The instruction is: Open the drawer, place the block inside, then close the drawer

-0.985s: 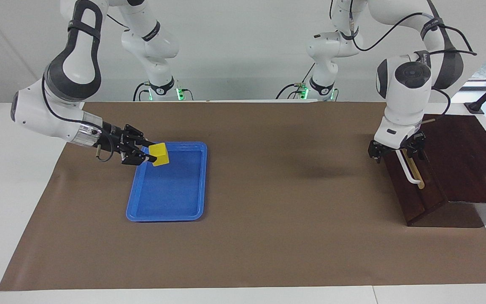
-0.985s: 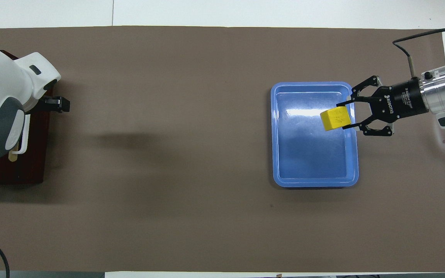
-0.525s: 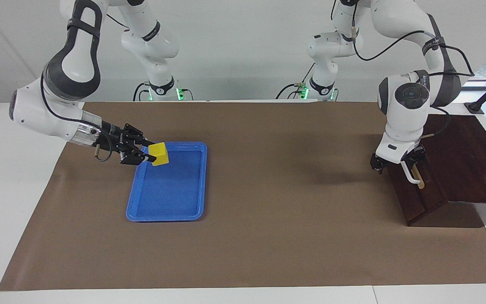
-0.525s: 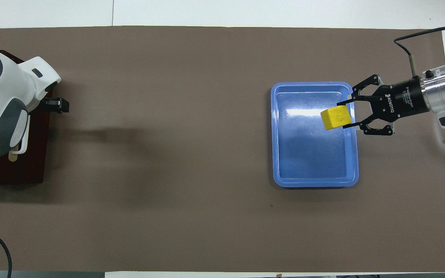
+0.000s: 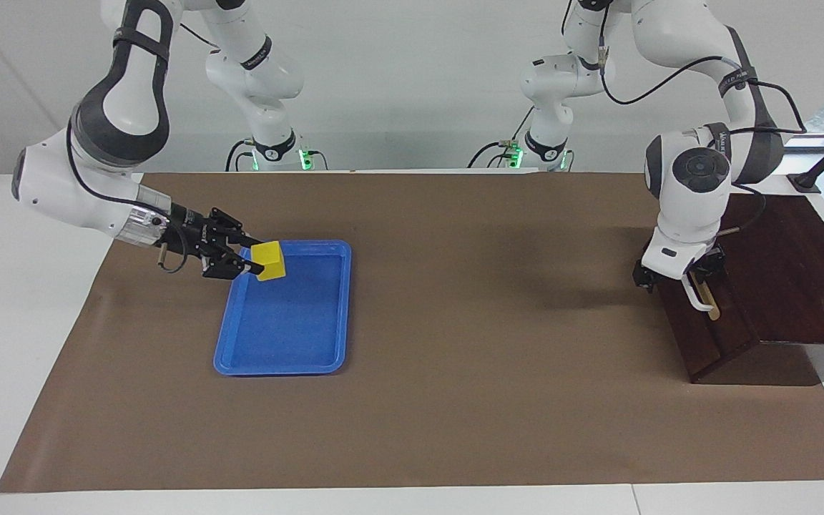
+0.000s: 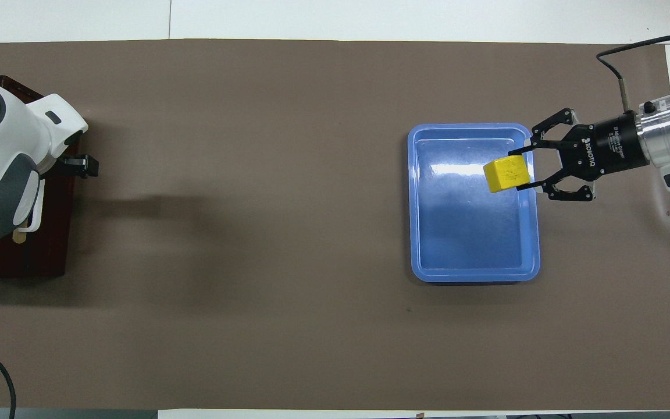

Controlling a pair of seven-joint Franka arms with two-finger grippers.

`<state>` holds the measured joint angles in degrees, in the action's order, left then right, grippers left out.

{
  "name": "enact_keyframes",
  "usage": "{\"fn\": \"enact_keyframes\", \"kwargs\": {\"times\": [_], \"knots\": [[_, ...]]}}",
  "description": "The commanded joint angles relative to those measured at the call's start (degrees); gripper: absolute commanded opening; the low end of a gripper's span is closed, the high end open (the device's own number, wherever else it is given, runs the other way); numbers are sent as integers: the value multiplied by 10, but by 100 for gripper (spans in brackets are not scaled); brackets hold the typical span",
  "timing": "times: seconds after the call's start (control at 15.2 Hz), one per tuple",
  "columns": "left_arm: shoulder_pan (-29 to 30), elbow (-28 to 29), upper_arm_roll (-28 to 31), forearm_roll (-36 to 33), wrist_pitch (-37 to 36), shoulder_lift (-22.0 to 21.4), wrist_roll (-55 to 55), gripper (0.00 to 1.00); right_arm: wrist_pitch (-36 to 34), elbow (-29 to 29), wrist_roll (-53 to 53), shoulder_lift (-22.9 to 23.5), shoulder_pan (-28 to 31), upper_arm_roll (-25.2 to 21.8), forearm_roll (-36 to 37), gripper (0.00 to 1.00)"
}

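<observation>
Block gripped over tray; drawer handle at the open jaws

Right gripper [image 5: 253, 262] is clamped on the block [image 5: 269, 260], above the blue tray [image 5: 290, 361]; left gripper [image 5: 678, 275], jaws spread, straddles the closed drawer [image 5: 705, 336] at its handle [image 5: 698, 299], whose long axis crosses the jaws.

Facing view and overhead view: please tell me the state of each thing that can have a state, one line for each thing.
drawer: closed, its front flush with the box.
block: held in the air over the blue tray's edge, tilted.
blue tray: flat on the table, nothing lying in it.
right gripper: fingers shut on the block.
left gripper: open, at the drawer's white handle; whether it touches it cannot be told.
</observation>
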<state>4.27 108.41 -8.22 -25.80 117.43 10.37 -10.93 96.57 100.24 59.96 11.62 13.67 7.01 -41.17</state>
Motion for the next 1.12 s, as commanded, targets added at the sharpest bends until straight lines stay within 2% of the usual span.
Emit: {"fn": "enact_keyframes", "kwargs": {"times": [0.0, 0.59, 0.79, 1.05], "knots": [[7, 19, -2, -23, 19, -3, -8, 100, -10, -5, 20, -6, 2, 5, 12, 0], [-1, 37, -4, -24, 41, 2, -9, 100, -16, -8, 26, -12, 2, 5, 12, 0], [-23, 37, -6, -24, 36, 1, -8, 100, -27, -9, 38, -25, 2, 5, 12, 0], [-64, 34, -7, -19, 38, 2, -5, 100, -43, 0, 52, -64, 2, 5, 13, 0]]}}
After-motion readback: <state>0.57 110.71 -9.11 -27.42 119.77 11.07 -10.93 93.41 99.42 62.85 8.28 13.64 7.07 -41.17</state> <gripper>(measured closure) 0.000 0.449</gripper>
